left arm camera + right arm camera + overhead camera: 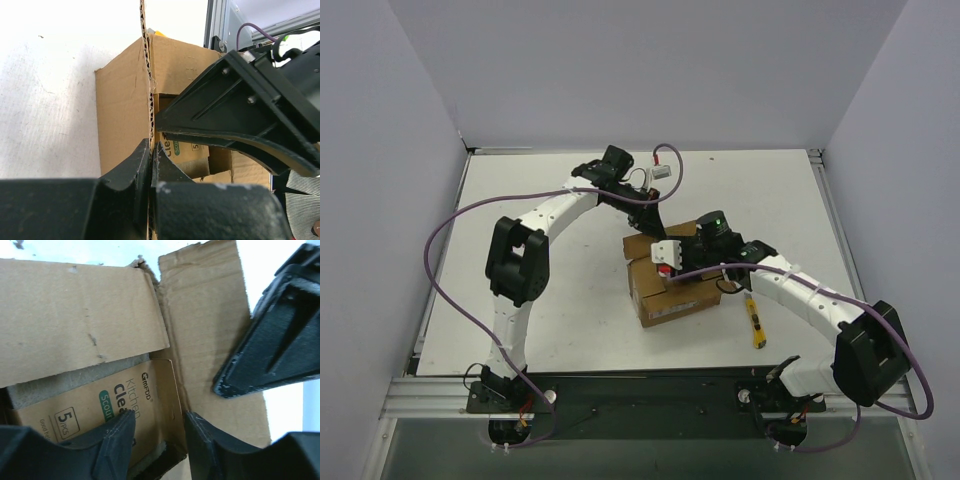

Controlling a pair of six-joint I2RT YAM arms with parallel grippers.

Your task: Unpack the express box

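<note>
Right pincer stands with its jaws apart (gripping nothing, as far as I can see), just above the inner pack that lies in the express box. From this pincer the pack stretches toward 9 o'clock in the right wrist view, its long edge running about 8 to 2. The left pincer is closed on the upright flap, at about 11 o'clock of the box in the top view, so I judge the right arm nearer to the pack. The box sits in the middle of the tabletop. The pack's printed name is cut off, and how deep it lies I cannot tell.
</note>
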